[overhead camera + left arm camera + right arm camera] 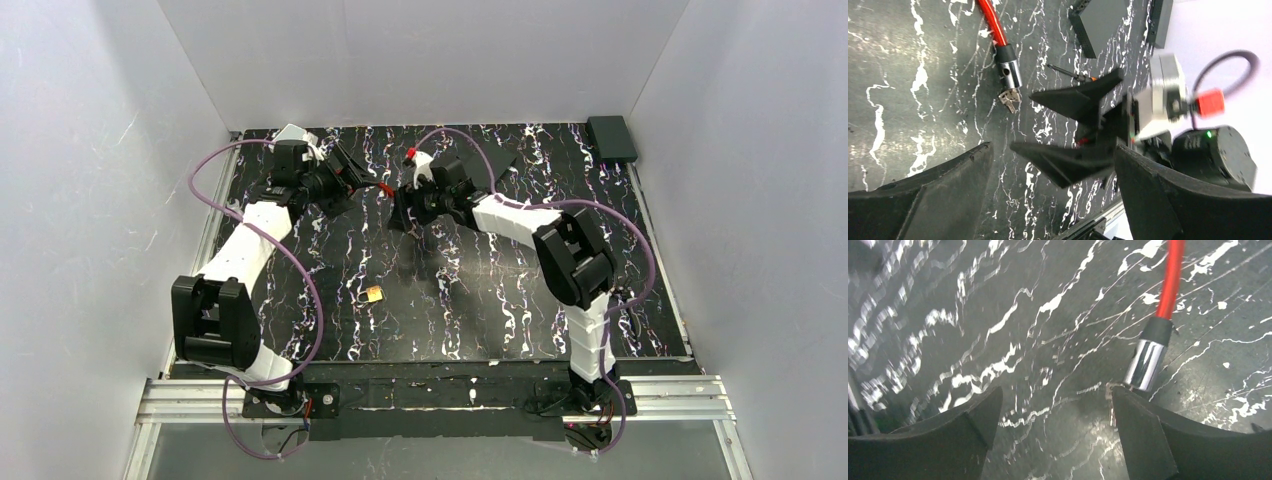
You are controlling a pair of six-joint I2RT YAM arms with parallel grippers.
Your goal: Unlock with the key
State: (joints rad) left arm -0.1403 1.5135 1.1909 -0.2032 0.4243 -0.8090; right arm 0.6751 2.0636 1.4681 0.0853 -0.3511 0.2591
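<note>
Right gripper (pixel 1055 400): released, jaws spread over black marbled worktop (pixel 998 315); key (pixel 1110 405) just beside one finger, touching chrome end of red cable lock (pixel 1147 362). Left gripper (pixel 358 180): released, facing it. Brass padlock (pixel 373 293) well apart, nearer arm bases. Pale grey walls (pixel 430 60) enclose.

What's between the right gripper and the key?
Nothing: the right wrist view shows only bare table between the open right gripper and the key, which sits right beside one finger.
</note>
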